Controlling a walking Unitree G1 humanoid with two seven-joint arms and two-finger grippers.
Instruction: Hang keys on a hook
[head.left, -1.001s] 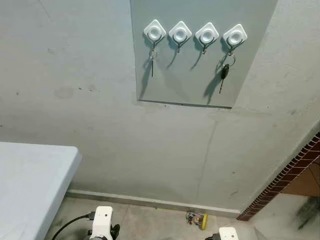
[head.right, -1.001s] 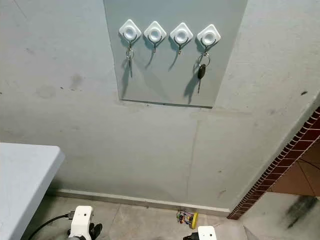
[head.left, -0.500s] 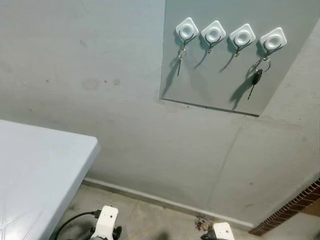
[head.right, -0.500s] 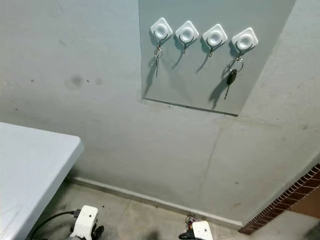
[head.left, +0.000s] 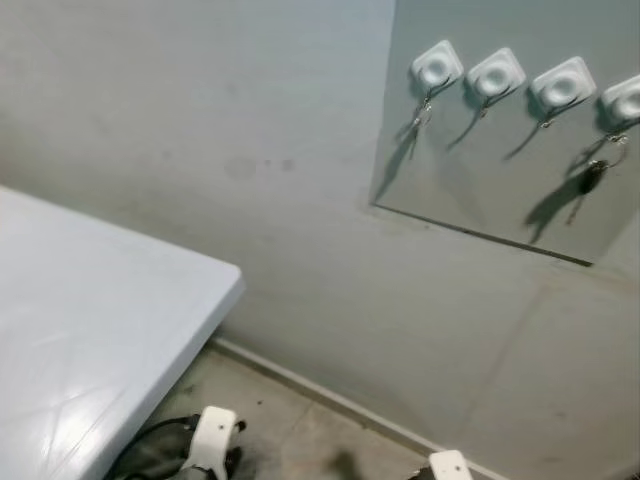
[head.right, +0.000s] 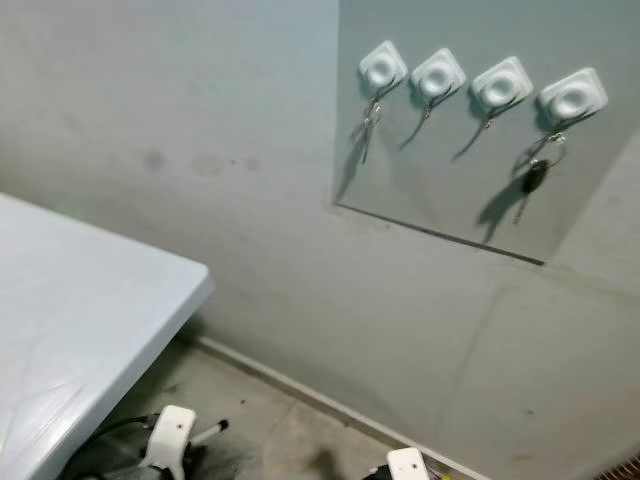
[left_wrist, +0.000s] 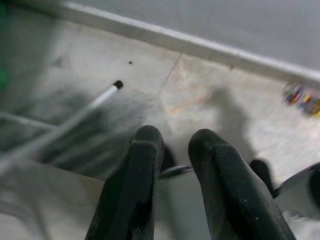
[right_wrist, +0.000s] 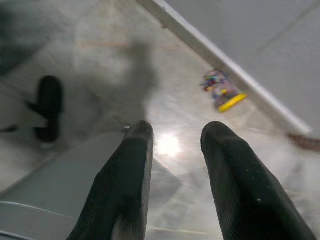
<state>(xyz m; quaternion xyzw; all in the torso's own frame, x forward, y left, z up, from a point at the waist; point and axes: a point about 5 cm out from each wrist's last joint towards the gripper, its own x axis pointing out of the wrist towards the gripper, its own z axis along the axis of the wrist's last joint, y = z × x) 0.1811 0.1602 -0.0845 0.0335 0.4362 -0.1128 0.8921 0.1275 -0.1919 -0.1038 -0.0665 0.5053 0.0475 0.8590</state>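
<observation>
hooks, four white diamond-shaped plastic ones, run in a row across the top of a grey rectangular panel (head.right: 440, 150) fixed to the pale grey plaster wall (head.right: 200, 120). the first white hook (head.right: 382, 66), nearest the robot's left, carries a thin silver key (head.right: 368, 128) on a small ring. the second white hook (head.right: 437, 73) and the third white hook (head.right: 501, 83) hang bare. the fourth white hook (head.right: 572, 97) holds a black-headed key (head.right: 531, 180) on a metal ring, and it casts a dark shadow on the panel beside it. below and to the left stands a white plastic folding table (head.right: 70, 330), its corner close to the wall. a pale skirting strip (head.left: 330, 395) runs along the foot of the wall above the mottled concrete floor (head.left: 290, 430). both arms hang low. the left gripper (left_wrist: 172, 142) points down at the floor, its two black fingers (left_wrist: 137, 180) slightly parted with nothing between them; a thin grey table leg with a black tip (left_wrist: 75, 117) stands on the floor beyond it. the right gripper (right_wrist: 175, 137) also points at the floor, its fingers spread apart and holding nothing. a small multicoloured object with a yellow end (right_wrist: 222, 90) lies on the floor near the skirting, too blurred to identify.
</observation>
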